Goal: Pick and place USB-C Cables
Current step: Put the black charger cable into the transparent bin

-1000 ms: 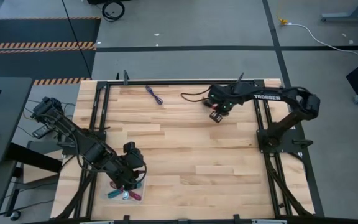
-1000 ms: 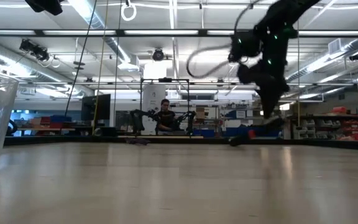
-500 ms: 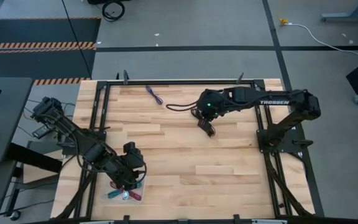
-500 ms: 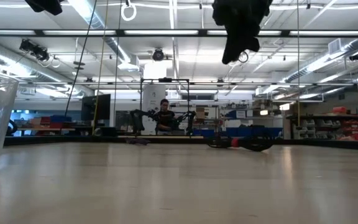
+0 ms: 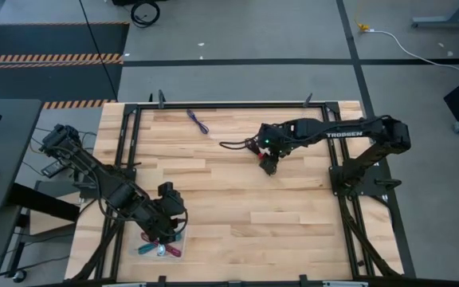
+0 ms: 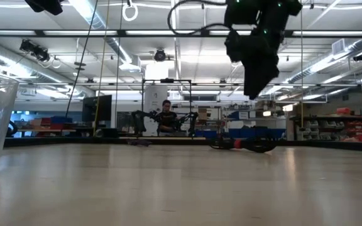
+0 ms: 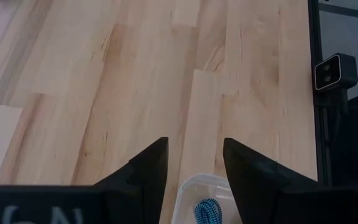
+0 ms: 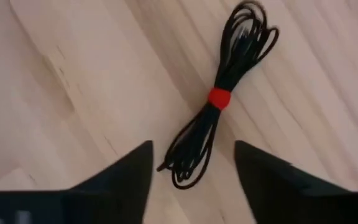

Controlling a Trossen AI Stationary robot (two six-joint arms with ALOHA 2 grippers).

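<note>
Two arms over the wooden table [image 5: 237, 199], high view.

Right pincer [image 5: 268, 163] — at about 1 o'clock from table centre, raised above the boards, fingers [image 8: 129, 174] spread apart, nothing between them. Directly ahead of it in the right wrist view: black cable with red tie [image 8: 219, 96], bundled, lying flat on the wood, untouched. Same bundle seen in the low view [image 6: 241, 145] resting on the table, pincer hanging clear above it.

Left pincer [image 5: 166, 231] — at about 7 o'clock, near the front edge, poised over a clear container [image 5: 162, 245]. Fingers [image 7: 148, 168] parted, empty. Inside the container: teal cable [image 5: 145, 249], maroon-red cable [image 5: 171, 252], light blue cable [image 7: 207, 211] just beyond the fingertips.

Purple cable [image 5: 198, 122] alone at about 11 o'clock, near the far edge, well apart from both pincers.
</note>
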